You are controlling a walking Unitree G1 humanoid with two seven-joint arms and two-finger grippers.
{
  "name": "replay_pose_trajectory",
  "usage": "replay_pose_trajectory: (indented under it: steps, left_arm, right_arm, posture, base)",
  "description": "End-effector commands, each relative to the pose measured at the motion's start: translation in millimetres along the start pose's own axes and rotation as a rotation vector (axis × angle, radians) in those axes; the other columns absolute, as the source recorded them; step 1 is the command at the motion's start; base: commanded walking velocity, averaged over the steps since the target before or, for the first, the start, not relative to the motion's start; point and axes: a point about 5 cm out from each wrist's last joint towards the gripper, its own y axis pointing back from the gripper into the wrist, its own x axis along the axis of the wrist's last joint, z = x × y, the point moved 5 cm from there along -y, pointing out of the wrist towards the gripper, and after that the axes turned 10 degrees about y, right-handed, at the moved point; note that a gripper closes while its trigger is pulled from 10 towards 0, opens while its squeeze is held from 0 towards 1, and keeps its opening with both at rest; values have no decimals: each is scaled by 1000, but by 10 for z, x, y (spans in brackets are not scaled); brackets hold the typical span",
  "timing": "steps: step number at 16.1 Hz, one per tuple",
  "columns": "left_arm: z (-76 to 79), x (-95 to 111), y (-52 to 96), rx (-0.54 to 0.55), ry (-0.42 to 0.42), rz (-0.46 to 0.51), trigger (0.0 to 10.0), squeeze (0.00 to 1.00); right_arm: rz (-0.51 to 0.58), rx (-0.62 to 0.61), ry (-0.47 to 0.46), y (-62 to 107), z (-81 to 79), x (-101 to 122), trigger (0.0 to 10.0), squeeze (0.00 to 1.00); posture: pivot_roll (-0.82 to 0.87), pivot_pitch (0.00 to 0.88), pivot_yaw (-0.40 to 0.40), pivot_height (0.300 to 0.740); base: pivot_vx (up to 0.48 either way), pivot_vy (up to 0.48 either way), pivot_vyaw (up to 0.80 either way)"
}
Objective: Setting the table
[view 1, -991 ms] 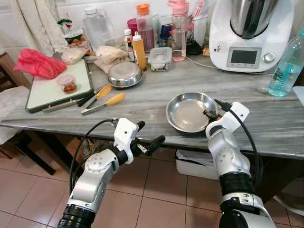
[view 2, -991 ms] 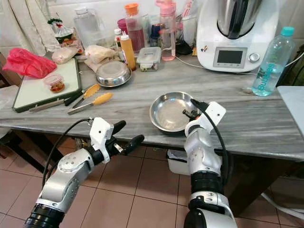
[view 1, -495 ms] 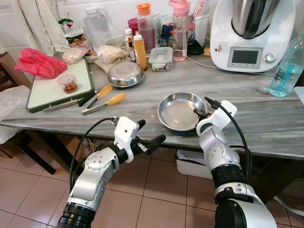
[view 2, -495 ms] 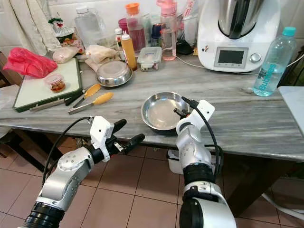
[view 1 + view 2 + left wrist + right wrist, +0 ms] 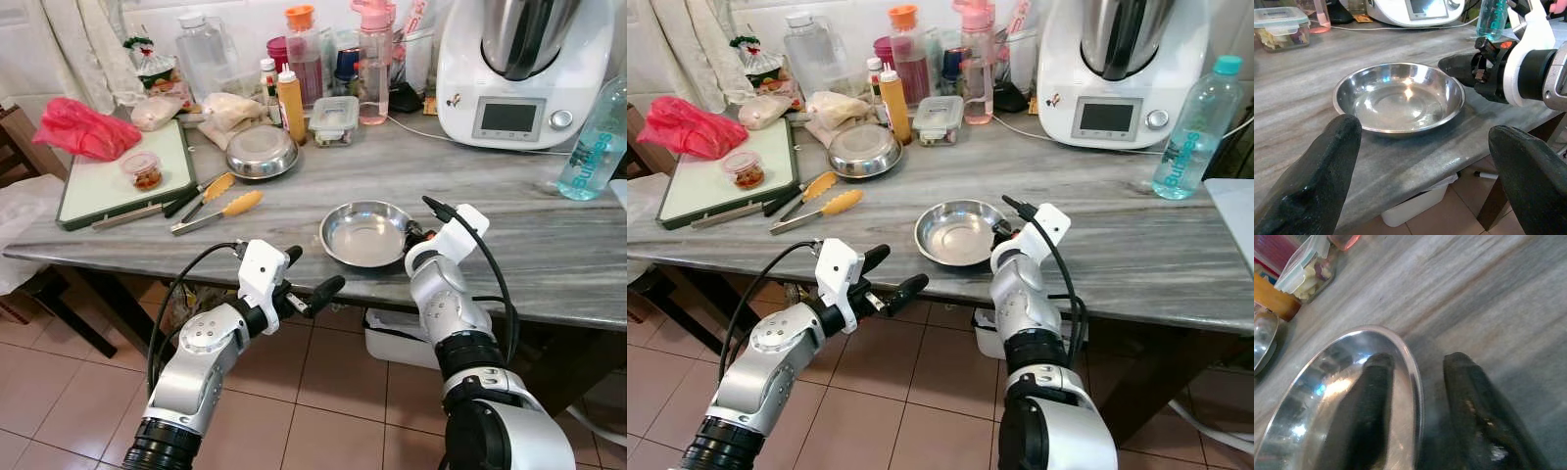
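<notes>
While the steel bowl (image 5: 366,233) sits near the front edge of the grey marble worktop (image 5: 549,245), the right gripper (image 5: 415,236) meets it at its right rim. In the right wrist view one black finger (image 5: 1364,406) lies inside the bowl and the other (image 5: 1476,406) outside on the stone, with the rim between them; the gap is narrow, but whether the fingers actually press the metal I cannot tell. The bowl is upright and holds nothing.

The left gripper (image 5: 306,276) hangs in front of the worktop, a little above its height and to the left of the bowl, over the tiled floor (image 5: 59,392). Its two fingers (image 5: 1317,171) are spread wide and grip nothing; the left wrist view looks between them at the bowl.

Farther left on the worktop lie yellow-tipped tongs (image 5: 214,211) and, beside them, a white cutting board (image 5: 108,181) carrying a small lidded tub (image 5: 140,170) and a red plastic bag (image 5: 76,129). A second steel bowl (image 5: 261,152) stands upside down behind the tongs. Along the far side are bottles (image 5: 300,54), a clear lidded food box (image 5: 332,119) and a white kitchen machine (image 5: 524,69). A blue-tinted water bottle (image 5: 598,142) stands at the far right.
</notes>
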Motion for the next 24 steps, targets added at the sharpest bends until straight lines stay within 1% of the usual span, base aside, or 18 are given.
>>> replay_pose_trajectory:
  steps: [1,4,5,6,7,8,9,10,11,12,13,15,17,19,20,22,23,24]
  left_arm:
    - [-39,20,11,9,-12,1,10000,0]
    - [-30,16,-9,3,-12,-2,10000,0]
    - [-22,20,-14,1,-12,0,10000,0]
    - [-20,22,-16,2,-11,2,10000,0]
    - [-20,23,-16,2,-11,3,10000,0]
    - [-26,25,-11,6,-10,5,10000,0]
    - [-31,24,-6,9,-10,7,10000,0]
    - [-34,23,-5,10,-9,7,10000,0]
    - [-32,21,-7,13,-6,10,10000,0]
    - [-28,19,-13,13,-5,11,10000,0]
    - [-21,14,-23,12,-4,11,10000,0]
    - [-7,4,-41,11,9,13,10000,0]
    - [-36,-36,-45,34,23,14,10000,0]
    - [-63,-17,-34,70,26,38,10000,0]
    - [-107,8,-15,111,28,62,10000,0]
    - [-151,16,11,154,32,77,10000,0]
    - [-203,43,42,203,23,100,10000,0]
    - [-263,72,77,251,15,117,10000,0]
  right_arm:
    - [-4,7,-14,-4,-35,-11,10000,1000]
    - [6,6,-11,0,-10,10,10000,1000]
    - [49,38,21,17,-54,94,10000,1000]
    - [102,64,84,50,-93,189,10000,1000]
    - [129,78,110,72,-111,232,10000,1000]
    - [203,97,192,147,-122,344,10000,1000]
    - [250,101,241,215,-104,410,10000,1000]
    - [275,107,270,260,-83,446,10000,1000]
    - [334,114,293,391,-1,530,10000,1000]
    - [353,126,293,445,16,553,10000,1000]
    - [362,138,329,499,18,548,10000,1000]
    - [406,140,402,678,45,594,10000,1000]
    - [405,164,442,844,123,535,10000,1000]
    - [411,134,523,953,246,464,10000,1000]
    - [441,132,610,1055,271,418,10000,1000]
    - [402,117,592,1126,346,325,10000,1000]
    - [384,94,595,1191,424,290,10000,1000]
    - [386,93,606,1243,454,285,10000,1000]
  posture:
    - [-148,0,122,740]
    - [-157,0,124,740]
    - [-157,0,123,740]
    - [-156,0,121,740]
    - [-156,0,120,740]
    - [-156,0,118,740]
    - [-157,0,118,740]
    - [-157,0,117,740]
    - [-164,0,113,740]
    - [-168,0,115,740]
    - [-174,0,119,740]
    - [-181,0,119,740]
    - [-189,0,115,740]
    - [-190,0,108,740]
    - [-190,0,106,740]
    - [-190,0,106,740]
    - [-186,0,111,740]
    - [-185,3,113,740]
  base:
    - [0,0,0]
    - [0,0,0]
    - [0,0,0]
    - [0,0,0]
    - [0,0,0]
    - [0,0,0]
    - [0,0,0]
    - [0,0,0]
    - [0,0,0]
    - [0,0,0]
    - [0,0,0]
    - [0,0,0]
    - [0,0,0]
    - [0,0,0]
    - [0,0,0]
    - [0,0,0]
    - [0,0,0]
    - [0,0,0]
